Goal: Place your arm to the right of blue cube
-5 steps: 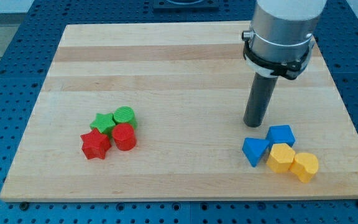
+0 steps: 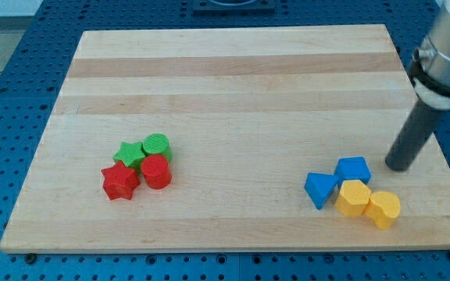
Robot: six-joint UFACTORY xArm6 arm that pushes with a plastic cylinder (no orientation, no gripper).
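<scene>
The blue cube (image 2: 354, 169) sits at the lower right of the wooden board (image 2: 233, 78). My tip (image 2: 398, 166) rests on the board just to the view's right of the cube, with a small gap between them. A blue triangular block (image 2: 319, 190) lies left of and below the cube. A yellow hexagonal block (image 2: 354, 198) and a yellow heart-like block (image 2: 383, 208) touch below the cube.
At the lower left stand a green star (image 2: 130, 154), a green cylinder (image 2: 156, 145), a red star (image 2: 119, 182) and a red cylinder (image 2: 156, 172), bunched together. The board's right edge is close to my tip.
My tip has moved to the view's right, from above-left of the blue cube to its right side. No block has moved.
</scene>
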